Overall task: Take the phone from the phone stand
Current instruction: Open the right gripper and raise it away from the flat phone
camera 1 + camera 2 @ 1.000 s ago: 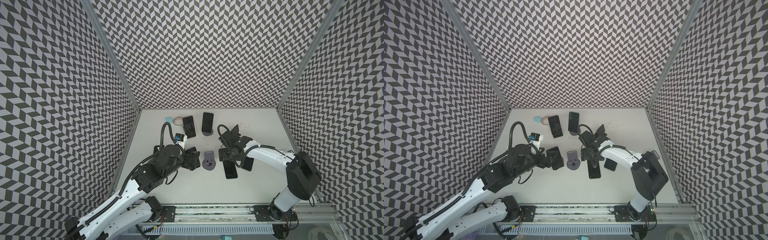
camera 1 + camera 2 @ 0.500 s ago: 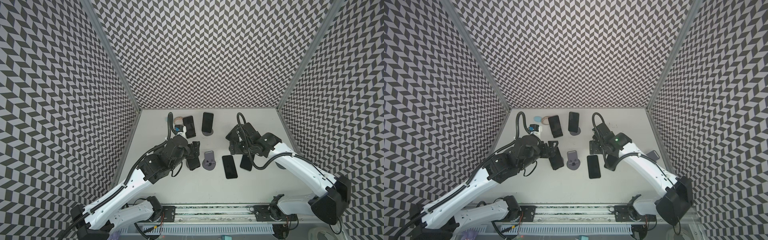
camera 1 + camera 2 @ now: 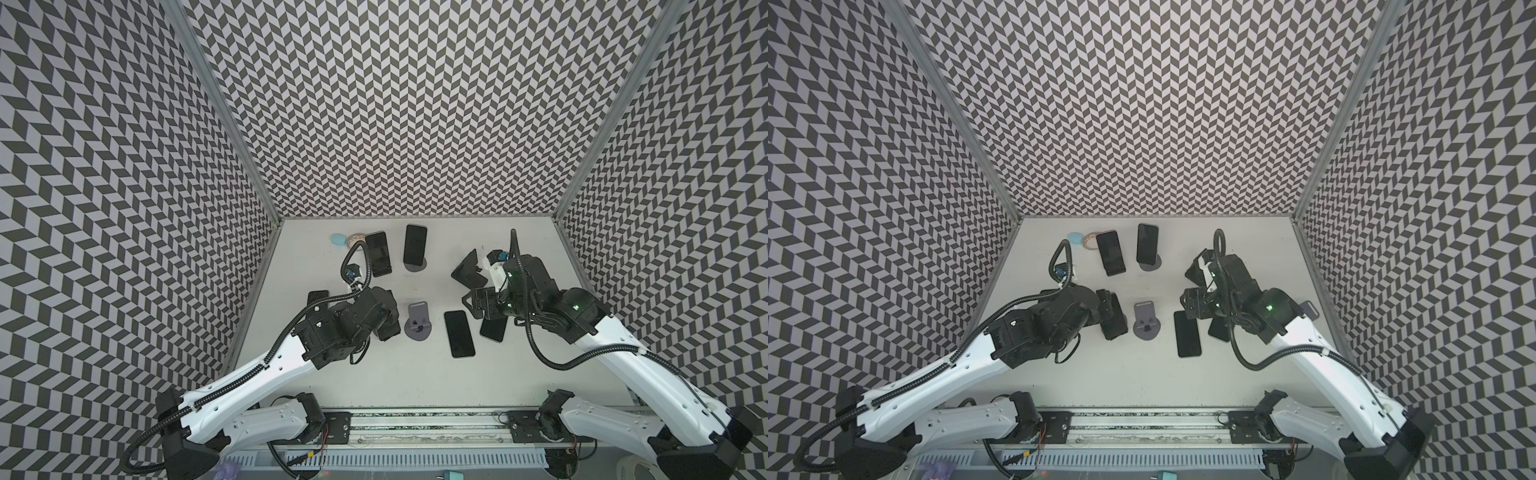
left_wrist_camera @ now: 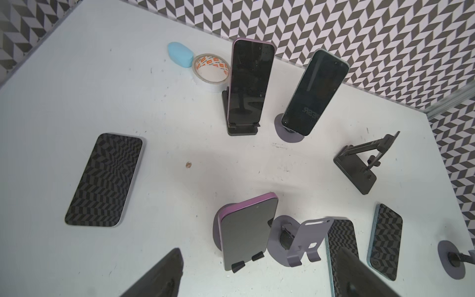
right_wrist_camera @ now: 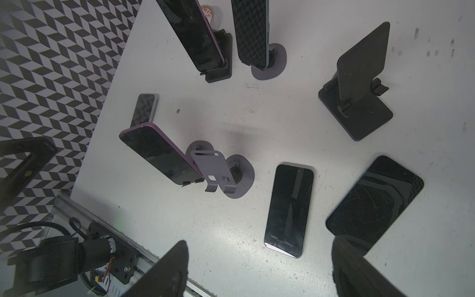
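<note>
Two grippers, both empty. Left gripper (image 4: 261, 250): fingers (image 4: 159, 277) spread wide with nothing between them, hanging above the purple-edged phone (image 4: 246, 231) just left of the empty grey stand (image 4: 305, 239). Spread that far, most likely, to span the phone's width from above. Right gripper (image 5: 261, 241): equally wide and bare, poised right of the empty grey stand over a flat black phone (image 5: 289, 209) and a second flat phone (image 5: 375, 203). Probably kept there to leave room round the propped one.

Purple-edged phone: sits on its own round-based holder (image 5: 203, 147), so close to the empty grey stand that the two nearly touch. Leans back, neither upright nor flat. Lower short edge caught in two black hooks, top short edge raised and slanting a little away from the empty grey stand. Long axis nearly parallel to that stand's back plate. Screen up and outward, both long edges free for a pinch.

Farther out, beyond the empty grey stand: a purple phone on a black holder (image 3: 379, 259) and a dark phone on a round grey base (image 3: 415, 249), both propped. Beyond and to the right, a bare black folding stand (image 3: 467, 270). Well to the left, one more flat phone (image 4: 105, 180). Flat phones near bare stands read as finished work, propped ones as work left, nearest first.
</note>
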